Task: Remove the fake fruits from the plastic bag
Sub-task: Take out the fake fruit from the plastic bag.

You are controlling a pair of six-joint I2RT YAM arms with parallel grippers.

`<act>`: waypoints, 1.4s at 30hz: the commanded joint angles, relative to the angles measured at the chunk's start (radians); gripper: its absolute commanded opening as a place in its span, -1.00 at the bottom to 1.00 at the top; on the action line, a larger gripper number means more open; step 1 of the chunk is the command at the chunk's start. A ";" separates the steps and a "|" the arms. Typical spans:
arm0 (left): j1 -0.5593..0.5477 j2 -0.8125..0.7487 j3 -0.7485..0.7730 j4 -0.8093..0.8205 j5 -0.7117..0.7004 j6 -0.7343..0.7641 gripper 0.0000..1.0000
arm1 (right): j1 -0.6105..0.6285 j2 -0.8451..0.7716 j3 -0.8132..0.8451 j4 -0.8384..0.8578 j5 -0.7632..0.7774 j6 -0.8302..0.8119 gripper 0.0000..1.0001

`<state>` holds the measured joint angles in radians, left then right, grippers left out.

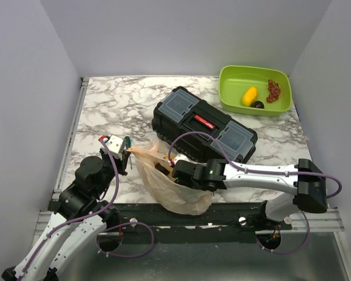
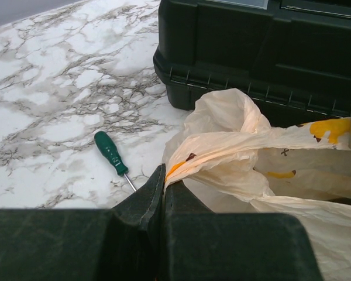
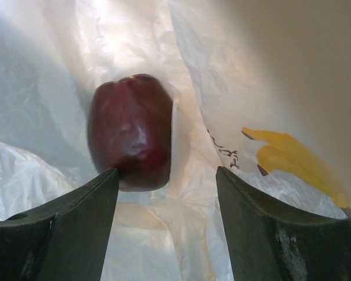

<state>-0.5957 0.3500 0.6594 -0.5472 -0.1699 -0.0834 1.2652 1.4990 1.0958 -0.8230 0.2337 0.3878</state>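
Note:
The plastic bag [image 1: 175,190] lies crumpled at the near table edge, tan with yellow prints. My left gripper [image 1: 126,153] is shut on its rim [image 2: 210,155], the bag pinched between the fingertips [image 2: 164,175] and pulled taut. My right gripper [image 1: 167,170] reaches into the bag's mouth. In the right wrist view it [image 3: 167,175] stands open, with a dark purple-red fake fruit [image 3: 130,132] just beyond the tip of its left finger and bag film [image 3: 134,47] all around. A yellow fake fruit [image 1: 250,95] and a dark one [image 1: 258,105] lie in the green bowl [image 1: 284,102].
A black toolbox [image 1: 205,123] stands right behind the bag, close to both grippers [image 2: 263,52]. A green-handled screwdriver [image 2: 111,153] lies on the marble left of the bag. Red grapes [image 1: 274,90] share the green bowl at the far right.

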 commanded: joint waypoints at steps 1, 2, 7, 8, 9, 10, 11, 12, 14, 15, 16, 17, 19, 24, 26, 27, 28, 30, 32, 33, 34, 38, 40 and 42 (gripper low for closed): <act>0.007 0.002 -0.007 0.016 0.004 -0.007 -1.00 | 0.011 0.036 -0.067 0.036 -0.021 0.044 0.39; 0.008 0.001 -0.007 0.016 0.003 -0.007 -1.00 | 0.012 0.046 -0.075 0.058 -0.021 0.044 0.40; 0.008 -0.002 -0.007 0.015 0.000 -0.007 -1.00 | 0.015 0.131 -0.098 0.096 0.046 0.053 0.39; 0.008 -0.002 -0.007 0.016 0.001 -0.007 -1.00 | 0.016 0.148 -0.096 0.093 0.073 0.060 0.39; 0.008 -0.001 -0.007 0.015 0.001 -0.008 -1.00 | 0.017 0.165 -0.093 0.094 0.104 0.065 0.39; 0.008 0.000 -0.007 0.016 0.001 -0.008 -1.00 | 0.016 0.176 -0.093 0.099 0.132 0.068 0.40; 0.007 0.000 -0.007 0.015 0.001 -0.007 -1.00 | 0.016 0.180 -0.094 0.118 0.169 0.076 0.39; 0.007 0.001 -0.005 0.016 0.000 -0.008 -1.00 | 0.017 0.183 -0.086 0.132 0.189 0.080 0.39; 0.008 -0.001 -0.005 0.014 -0.003 -0.008 -1.00 | 0.022 0.183 -0.065 0.186 0.241 0.081 0.38; 0.007 -0.003 -0.006 0.014 -0.004 -0.007 -1.00 | 0.021 0.182 -0.051 0.213 0.242 0.078 0.36; 0.008 -0.005 -0.006 0.012 -0.009 -0.007 -1.00 | 0.022 0.181 -0.029 0.235 0.242 0.074 0.31; 0.007 -0.006 -0.006 0.012 -0.016 -0.009 -1.00 | 0.022 0.177 -0.013 0.270 0.250 0.074 0.27; 0.008 -0.013 -0.008 0.015 -0.029 -0.010 -1.00 | 0.022 0.151 -0.033 0.392 0.278 0.074 0.24; 0.009 -0.014 -0.010 0.014 -0.059 -0.014 -1.00 | 0.022 0.113 -0.155 0.725 0.433 0.117 0.43; 0.010 -0.016 -0.011 0.013 -0.071 -0.015 -1.00 | 0.021 0.115 -0.217 0.867 0.458 0.111 0.48; 0.009 -0.016 -0.012 0.012 -0.077 -0.015 -1.00 | 0.022 0.121 -0.239 0.918 0.458 0.100 0.49; 0.009 -0.016 -0.012 0.011 -0.086 -0.015 -1.00 | 0.022 0.127 -0.251 0.960 0.471 0.087 0.50; 0.008 -0.019 -0.012 0.007 -0.099 -0.013 -1.00 | 0.023 0.130 -0.251 0.952 0.510 0.107 0.52; 0.008 -0.023 -0.013 0.007 -0.101 -0.008 -1.00 | 0.027 0.102 -0.279 0.978 0.526 0.108 0.57; 0.008 -0.026 -0.015 0.008 -0.095 -0.004 -1.00 | 0.028 0.074 -0.301 1.005 0.513 0.104 0.59; 0.010 -0.029 -0.018 0.011 -0.087 -0.001 -1.00 | 0.028 0.044 -0.324 1.027 0.484 0.096 0.61; 0.009 -0.021 -0.021 0.018 -0.047 0.011 -1.00 | 0.028 -0.045 -0.352 1.091 0.306 0.055 0.69; 0.010 -0.016 -0.020 0.019 -0.033 0.014 -1.00 | 0.027 -0.068 -0.350 1.115 0.214 0.044 0.69; 0.009 -0.013 -0.018 0.018 -0.027 0.014 -1.00 | 0.028 -0.070 -0.344 1.137 0.154 0.021 0.79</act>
<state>-0.5903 0.3321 0.6498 -0.5468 -0.2306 -0.0849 1.2839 1.4597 0.7452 0.1955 0.5510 0.4503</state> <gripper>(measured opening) 0.005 0.846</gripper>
